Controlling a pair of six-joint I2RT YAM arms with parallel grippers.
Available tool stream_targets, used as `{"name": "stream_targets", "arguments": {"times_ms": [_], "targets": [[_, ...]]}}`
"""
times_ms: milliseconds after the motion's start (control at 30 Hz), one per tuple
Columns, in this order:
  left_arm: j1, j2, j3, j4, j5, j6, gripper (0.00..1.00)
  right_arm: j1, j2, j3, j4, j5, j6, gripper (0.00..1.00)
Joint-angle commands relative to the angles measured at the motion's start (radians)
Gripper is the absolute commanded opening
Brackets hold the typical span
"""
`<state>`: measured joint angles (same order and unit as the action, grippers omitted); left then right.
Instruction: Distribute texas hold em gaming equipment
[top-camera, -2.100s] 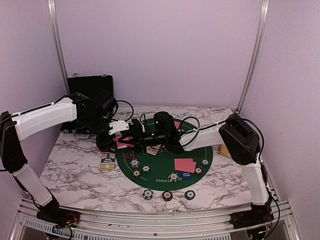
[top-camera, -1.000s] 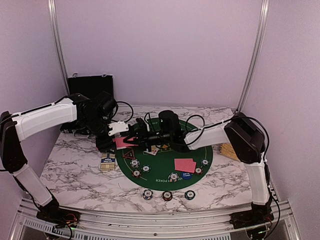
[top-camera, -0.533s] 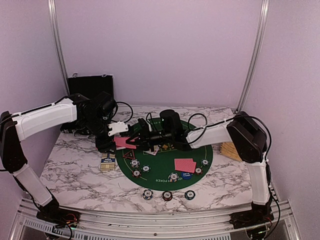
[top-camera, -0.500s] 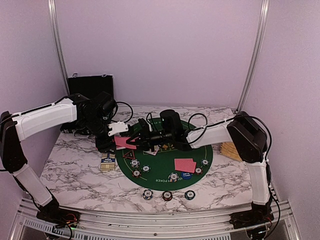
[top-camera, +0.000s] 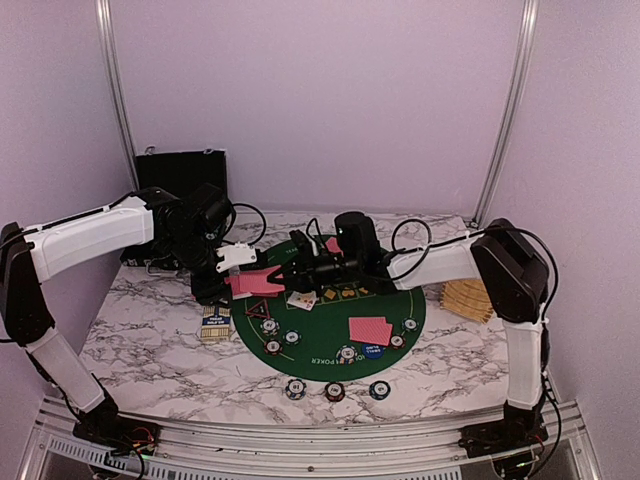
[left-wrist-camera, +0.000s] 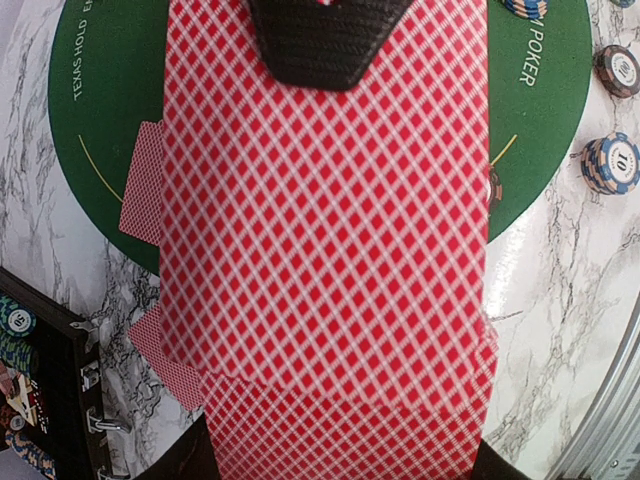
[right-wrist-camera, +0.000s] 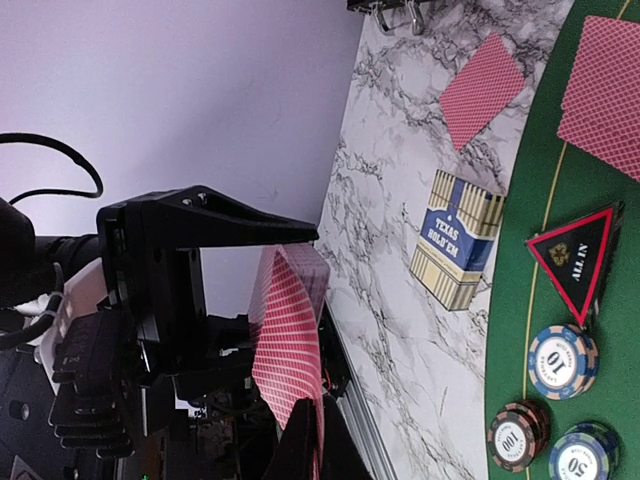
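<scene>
The marbled worktop (top-camera: 150, 340) carries a round green mat (top-camera: 315, 335), and both grippers meet above the mat's left edge. Behind the left gripper (top-camera: 238, 278) sits a black hinged case (top-camera: 180, 165). Far to the right of the right gripper (top-camera: 298, 270) lies a tan slatted wooden piece (top-camera: 468, 298). The left gripper is clamped on a deck of red-backed cards (left-wrist-camera: 320, 250), held above the worktop. The right gripper is closed on the end of one red-backed card (right-wrist-camera: 288, 340) that reaches back to that deck. A blue-and-tan card box (top-camera: 216, 322) lies on the worktop below the left gripper, toward the arm bases. Two face-down cards (top-camera: 370, 329) lie on the mat, right of the right gripper and nearer the bases. Beneath the grippers sit the red-rimmed black triangle (right-wrist-camera: 575, 260) and striped chips (right-wrist-camera: 562, 362). Three more chips (top-camera: 335, 390) line the worktop nearer again to the bases.
</scene>
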<state>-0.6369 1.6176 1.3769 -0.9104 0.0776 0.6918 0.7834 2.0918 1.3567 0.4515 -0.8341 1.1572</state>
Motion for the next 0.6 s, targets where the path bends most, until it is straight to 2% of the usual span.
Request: {"name": "stream_targets", "arguments": {"times_ms": [0,100,400,467,567], "targets": [[0.002,-0.018,-0.007,0.004,0.001,-0.001,0.0,-0.029,-0.059,-0.005,-0.04,-0.019,-0.028,0.03],[0.002,-0.02,-0.007,0.004,0.0,-0.002,0.0,-0.044,-0.076,-0.016,-0.058,-0.029,-0.039,0.0],[0.003,-0.025,-0.016,0.004,-0.003,-0.002,0.0,-0.094,-0.145,-0.045,-0.134,-0.037,-0.093,0.0],[0.002,-0.025,-0.018,0.004,-0.005,-0.002,0.0,-0.108,-0.157,-0.02,-0.218,-0.016,-0.159,0.0],[0.003,-0.027,-0.019,0.004,-0.007,-0.002,0.0,-0.123,-0.158,0.104,-0.536,0.104,-0.39,0.0]]}}
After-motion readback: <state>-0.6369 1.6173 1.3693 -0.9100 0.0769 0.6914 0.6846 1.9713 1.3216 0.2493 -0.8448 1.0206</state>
